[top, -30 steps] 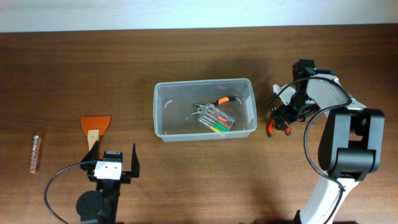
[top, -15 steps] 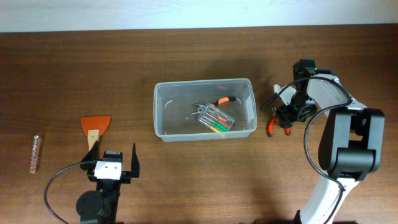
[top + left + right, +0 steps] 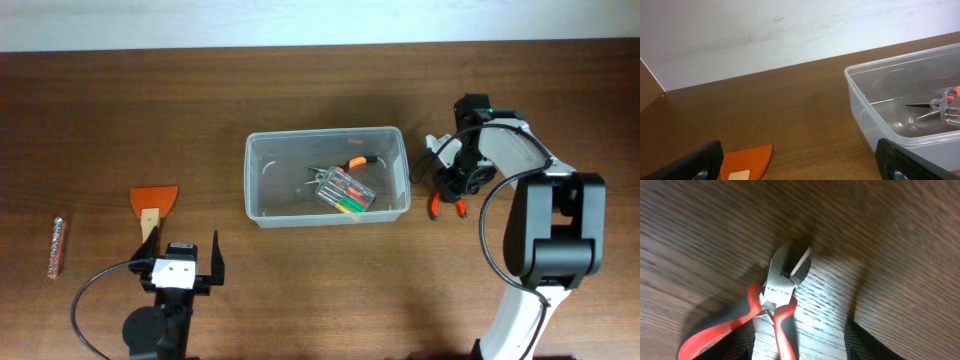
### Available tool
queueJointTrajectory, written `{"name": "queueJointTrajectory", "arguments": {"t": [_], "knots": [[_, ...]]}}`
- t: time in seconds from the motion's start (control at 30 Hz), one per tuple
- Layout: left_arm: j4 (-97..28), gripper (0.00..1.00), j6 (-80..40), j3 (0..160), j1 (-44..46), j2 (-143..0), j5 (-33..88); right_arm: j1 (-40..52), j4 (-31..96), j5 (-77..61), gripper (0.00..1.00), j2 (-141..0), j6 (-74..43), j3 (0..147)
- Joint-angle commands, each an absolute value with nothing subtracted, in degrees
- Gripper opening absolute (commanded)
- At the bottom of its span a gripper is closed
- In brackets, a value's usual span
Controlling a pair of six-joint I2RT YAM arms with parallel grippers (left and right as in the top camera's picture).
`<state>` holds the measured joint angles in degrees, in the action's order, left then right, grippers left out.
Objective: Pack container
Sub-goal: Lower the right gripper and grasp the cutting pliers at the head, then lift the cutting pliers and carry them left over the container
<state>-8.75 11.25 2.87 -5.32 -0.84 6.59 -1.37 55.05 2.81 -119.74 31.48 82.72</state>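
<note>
Right arm (image 3: 508, 150) swung toward container (image 3: 300, 135), above pliers (image 3: 446, 206).

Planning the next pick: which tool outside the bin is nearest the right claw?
The red-handled cutters, just right of the bin; the scraper and bit strip lie far left.

The left arm (image 3: 155, 325) sits low, well off to the left of the container (image 3: 325, 133). The left gripper (image 3: 183, 255) points away from the robot, and its two fingers (image 3: 690, 160) are spread wide. The right arm (image 3: 545, 230) stands to the right of the container and bends over toward it. The right gripper (image 3: 450, 188) hangs just beside the container's right wall, pointing down, with its fingers (image 3: 865, 340) apart.
</note>
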Motion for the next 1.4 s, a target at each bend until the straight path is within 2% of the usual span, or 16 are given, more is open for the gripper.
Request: {"name": "queueJointTrajectory", "arguments": {"t": [0.0,0.07,0.23,0.83,0.93,1.37], "knots": [[-8.56,0.99,10.55,2.48,-5.69,-0.36,6.22,-0.38,54.39,2.31,0.57,-122.13,31.07,82.28],[-8.56,0.99,10.57,2.48,-5.69,-0.36,6.22,-0.49,54.39,2.57,0.56,-122.13,31.05,82.28],[-8.54,0.99,10.55,2.48,-5.69,-0.36,6.22,-0.49,54.39,3.33,0.41,-122.13,31.05,82.28],[-8.56,0.99,10.57,2.48,-5.69,-0.36,6.22,-0.49,54.37,3.36,0.17,-122.10,31.03,82.28],[-8.56,0.99,10.57,2.48,-5.69,-0.36,6.22,-0.49,54.37,3.44,0.09,-122.10,31.03,82.28],[-8.56,0.99,10.57,2.48,-5.69,-0.36,6.22,-0.56,54.74,7.62,0.04,-122.08,30.24,84.66]]}}
